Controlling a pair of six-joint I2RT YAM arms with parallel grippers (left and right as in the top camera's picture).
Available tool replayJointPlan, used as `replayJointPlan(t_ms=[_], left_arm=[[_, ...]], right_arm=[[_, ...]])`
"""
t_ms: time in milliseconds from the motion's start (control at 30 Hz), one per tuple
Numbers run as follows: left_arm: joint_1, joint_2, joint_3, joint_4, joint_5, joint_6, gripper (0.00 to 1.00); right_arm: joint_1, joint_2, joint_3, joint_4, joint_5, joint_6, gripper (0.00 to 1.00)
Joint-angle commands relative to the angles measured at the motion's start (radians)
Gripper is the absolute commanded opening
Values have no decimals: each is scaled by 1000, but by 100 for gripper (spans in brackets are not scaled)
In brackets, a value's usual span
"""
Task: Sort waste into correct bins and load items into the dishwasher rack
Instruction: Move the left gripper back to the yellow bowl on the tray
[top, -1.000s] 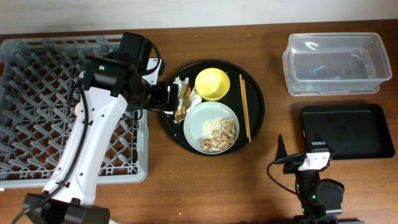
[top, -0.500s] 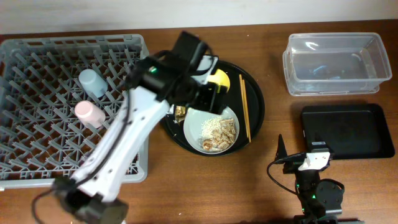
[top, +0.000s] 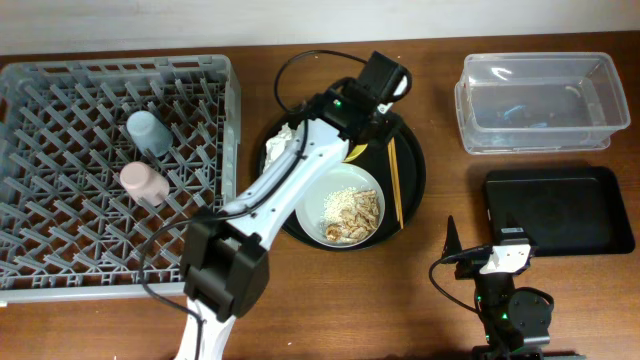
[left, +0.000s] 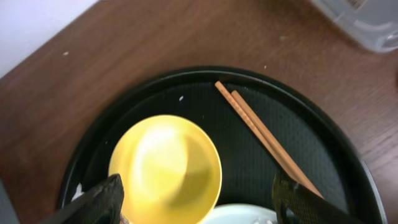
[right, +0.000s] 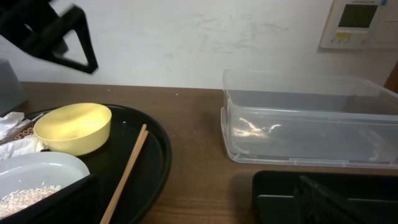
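While hovering above the yellow bowl (left: 165, 168) on the round black tray (left: 280, 112), holds left claw (left: 198, 183) spread wide, gripping nothing. Shows right claw (right: 196, 186) open, empty, low over the bench (right: 193, 118). Finds chopsticks (left: 261, 134) beside the bowl, pink cup (top: 143, 182) and blue cup (top: 150, 132) in the rack (top: 60, 200).

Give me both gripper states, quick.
Left gripper: open, empty, above the yellow bowl.
Right gripper: open, holding nothing.
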Motion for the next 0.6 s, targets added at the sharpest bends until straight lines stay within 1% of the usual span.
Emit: replayJointPlan(t_ms=[0, 100, 233, 300, 367, 433, 567], left_arm=[[5, 94, 13, 21, -23, 45, 76], [1, 156, 13, 24, -17, 45, 76], [1, 188, 13, 24, -17, 29, 74], [1, 200, 12, 23, -17, -17, 70], [1, 209, 12, 22, -12, -47, 61], [0, 237, 12, 18, 32, -46, 61], [-3, 251, 13, 16, 35, -50, 60]], right_arm=[[6, -6, -5, -6, 13, -3, 98], [6, -6, -5, -6, 13, -3, 98], [6, -6, -5, -6, 13, -3, 98], [6, -6, -5, -6, 13, -3, 98], [6, -6, -5, -6, 13, -3, 98], [6, -6, -5, -6, 13, -3, 98], [6, -6, -5, -6, 13, -3, 98]])
